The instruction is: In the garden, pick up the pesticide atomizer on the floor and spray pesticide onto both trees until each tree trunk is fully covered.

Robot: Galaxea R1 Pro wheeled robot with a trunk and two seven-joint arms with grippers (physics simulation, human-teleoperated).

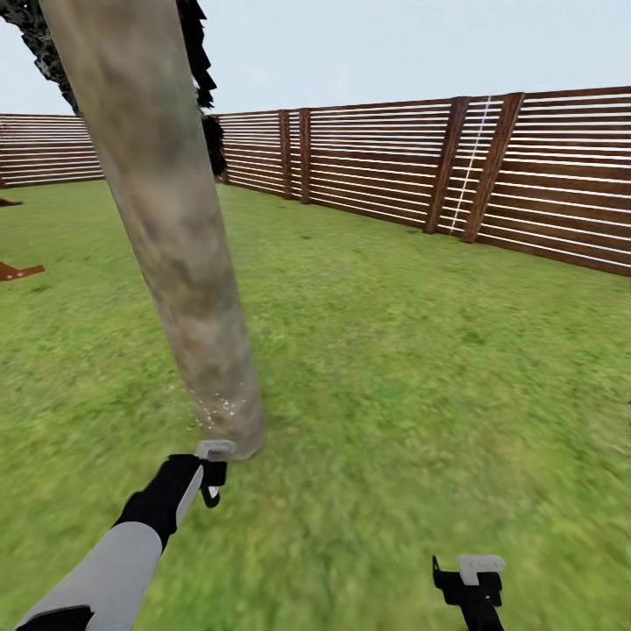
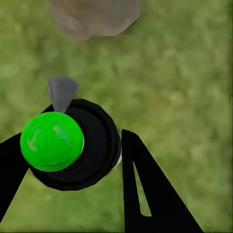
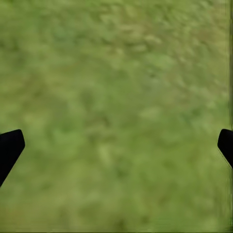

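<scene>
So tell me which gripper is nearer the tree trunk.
Left. The left gripper sits just below the tree trunk base; the right gripper hangs far off, over grass.

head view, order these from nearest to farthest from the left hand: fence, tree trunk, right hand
1. The tree trunk, its base just ahead of the left hand, which grips the atomizer.
2. The right hand, low on the right over grass.
3. The fence, far across the lawn.

Left hand (image 1: 213, 473) beside speckled trunk (image 1: 175, 237)
</scene>
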